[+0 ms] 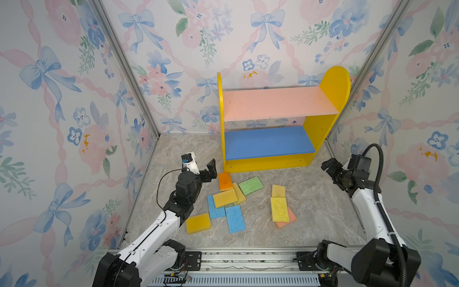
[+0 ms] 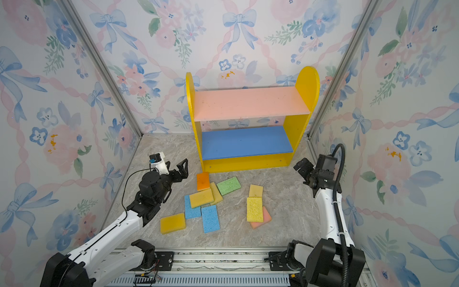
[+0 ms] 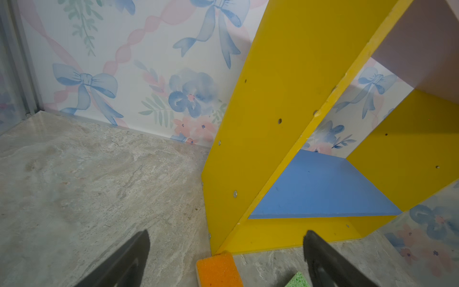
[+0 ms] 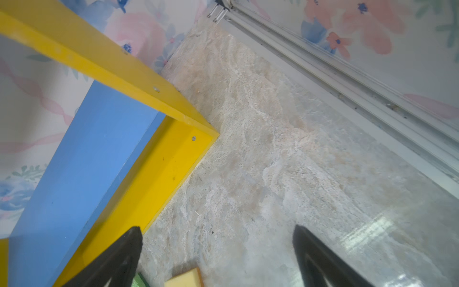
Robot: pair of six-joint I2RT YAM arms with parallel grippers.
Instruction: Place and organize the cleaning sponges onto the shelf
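Zero progress: shelf [image 1: 278,104] bare, both boards; sponges [image 1: 224,197] all loose on worktop [image 1: 310,198]. Left end effector [image 3: 226,234], right end effector [image 4: 216,228] spread wide, gripping nothing.

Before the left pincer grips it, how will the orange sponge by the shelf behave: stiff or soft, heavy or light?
The orange sponge looks porous, so probably light and squashy. It lies flat, so it should not roll. Its rough face likely resists slipping.
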